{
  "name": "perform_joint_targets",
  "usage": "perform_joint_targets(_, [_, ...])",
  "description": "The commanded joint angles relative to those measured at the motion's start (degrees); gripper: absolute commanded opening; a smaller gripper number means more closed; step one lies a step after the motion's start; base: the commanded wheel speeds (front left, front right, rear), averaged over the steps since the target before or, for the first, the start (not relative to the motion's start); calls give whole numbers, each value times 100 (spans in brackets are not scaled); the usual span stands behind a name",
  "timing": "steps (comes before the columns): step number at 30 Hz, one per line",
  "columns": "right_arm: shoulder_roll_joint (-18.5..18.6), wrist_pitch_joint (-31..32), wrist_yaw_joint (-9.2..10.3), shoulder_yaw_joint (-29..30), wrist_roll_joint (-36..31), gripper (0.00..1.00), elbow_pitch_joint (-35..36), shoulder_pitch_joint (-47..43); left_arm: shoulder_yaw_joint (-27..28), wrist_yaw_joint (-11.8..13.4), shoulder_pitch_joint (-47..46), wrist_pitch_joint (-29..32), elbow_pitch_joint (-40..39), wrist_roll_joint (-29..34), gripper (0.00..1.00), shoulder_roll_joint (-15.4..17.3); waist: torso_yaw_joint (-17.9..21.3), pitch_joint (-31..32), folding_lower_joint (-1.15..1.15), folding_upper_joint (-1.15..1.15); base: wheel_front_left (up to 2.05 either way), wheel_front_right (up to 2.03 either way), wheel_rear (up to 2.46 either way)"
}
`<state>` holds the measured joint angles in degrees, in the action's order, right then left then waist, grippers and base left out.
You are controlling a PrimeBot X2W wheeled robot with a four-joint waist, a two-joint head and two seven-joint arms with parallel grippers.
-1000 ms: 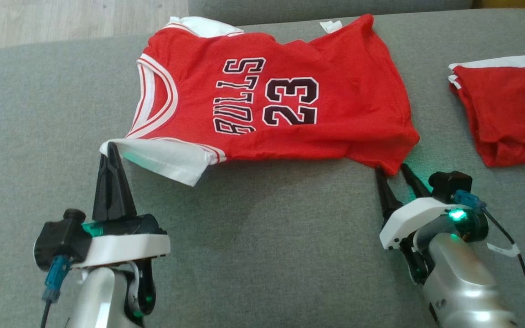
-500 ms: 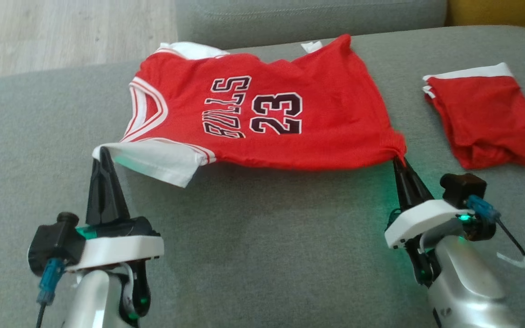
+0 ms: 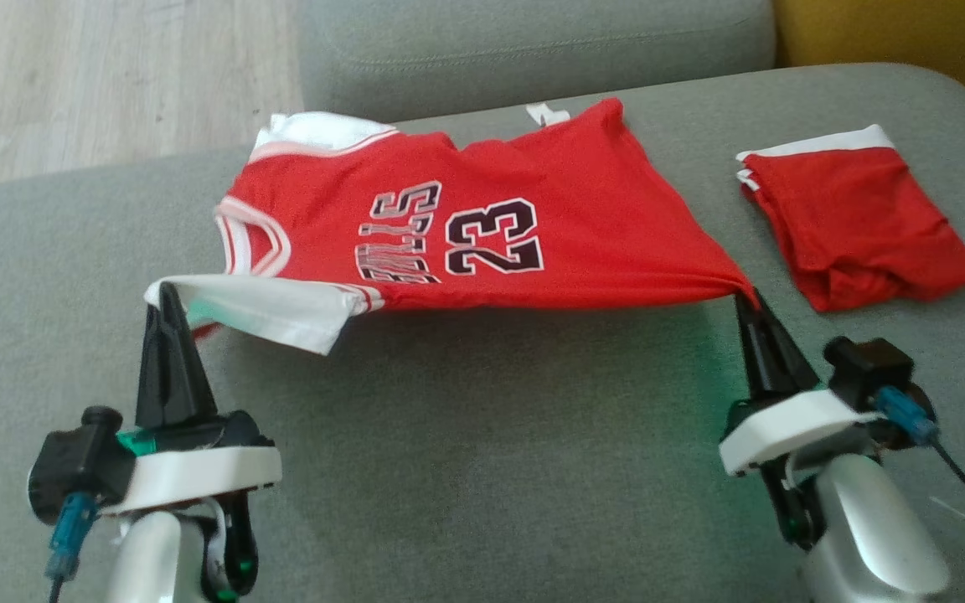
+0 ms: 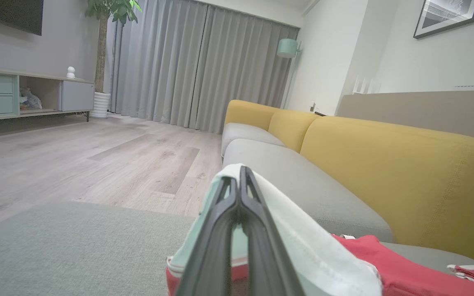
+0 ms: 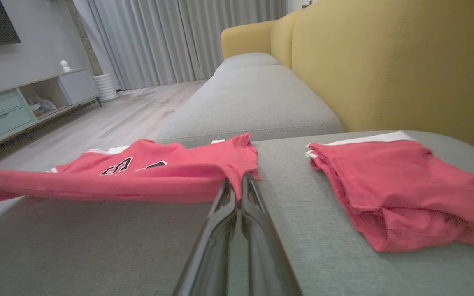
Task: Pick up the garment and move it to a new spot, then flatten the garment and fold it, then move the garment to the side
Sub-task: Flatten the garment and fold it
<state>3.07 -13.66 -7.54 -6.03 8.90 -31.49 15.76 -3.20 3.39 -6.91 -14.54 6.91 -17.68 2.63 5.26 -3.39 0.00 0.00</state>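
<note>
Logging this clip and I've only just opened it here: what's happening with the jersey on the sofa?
The robot holds the red jersey with both arms. The left gripper is shut on its white sleeve, and the right gripper is shut on the hem corner. The near edge is lifted off the grey cushion and pulled taut between them, while the far edge rests on the cushion. A folded red garment lies apart, to the right.

- Support: grey fabric sofa cushion (image 3: 449, 469), broad and flat.
- On it: red fabric basketball jersey (image 3: 583, 209) with white trim; far part rests on the cushion, near edge raised off it.
- Folded red garment with white band (image 3: 859, 218) lies flat, apart, to the right.
</note>
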Motion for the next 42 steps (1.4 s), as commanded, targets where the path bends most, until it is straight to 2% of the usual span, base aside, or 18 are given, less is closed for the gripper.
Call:
perform_joint_targets(1, [-19,50,5,39,-159,0,441,-32,258,-54,-140,-46,-290,60,0,25,61,65,0,0,0,0,0])
perform_joint_targets(14, [-19,755,5,438,-747,0,2024,-616,353,-112,-63,-46,-719,92,0,25,131,208,0,0,0,0,0])
perform_joint_targets(19, [-19,901,5,384,-776,0,2263,-847,303,-92,62,-46,-737,36,0,25,73,238,0,0,0,0,0])
perform_joint_targets(24, [-19,954,5,347,-794,0,2414,-1027,106,-221,332,50,-426,-4,0,27,11,242,0,0,0,0,0])
perform_joint_targets(28, [-19,1003,5,352,-819,0,2566,-1170,132,-206,557,34,-440,-31,0,38,-25,183,0,0,0,0,0])
perform_joint_targets(32, [-19,1050,5,402,-863,0,2728,-1248,39,-361,612,203,-523,-53,0,178,-90,79,0,0,0,0,0])
perform_joint_targets(37, [73,1195,5,401,-1005,0,2909,-915,-33,-553,-152,590,-783,-13,0,486,-212,-148,0,0,0,0,0])
perform_joint_targets(42, [449,1650,5,286,-899,0,3027,98,-206,-819,-1788,1390,-699,-60,0,852,-312,-580,0,0,0,0,0])
